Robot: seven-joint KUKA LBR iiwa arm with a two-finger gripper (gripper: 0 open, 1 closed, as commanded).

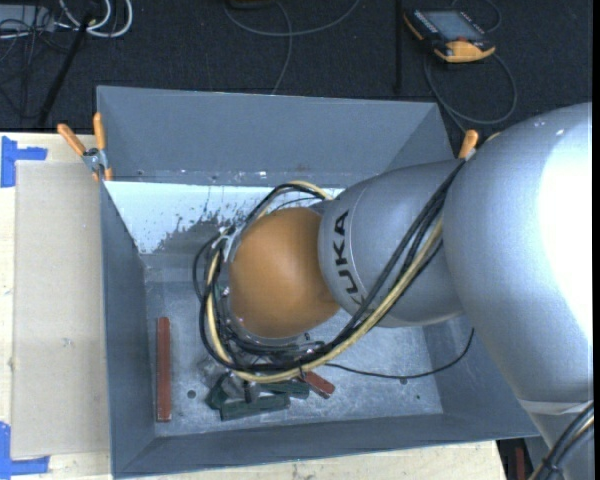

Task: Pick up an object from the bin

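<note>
Hovering with the gripper [268, 368] low over dark grey pieces [252, 400] just right of the long red-brown stick [163, 368]; not showing whether gripping or spread

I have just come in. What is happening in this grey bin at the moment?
The KUKA arm reaches into the bin from the right. Its tool is low at the front of the floor, over a small cluster of dark greenish pieces, with a small red piece beside them. A long reddish-brown bar lies apart on the left. Whether anything is gripped cannot be seen.
</note>
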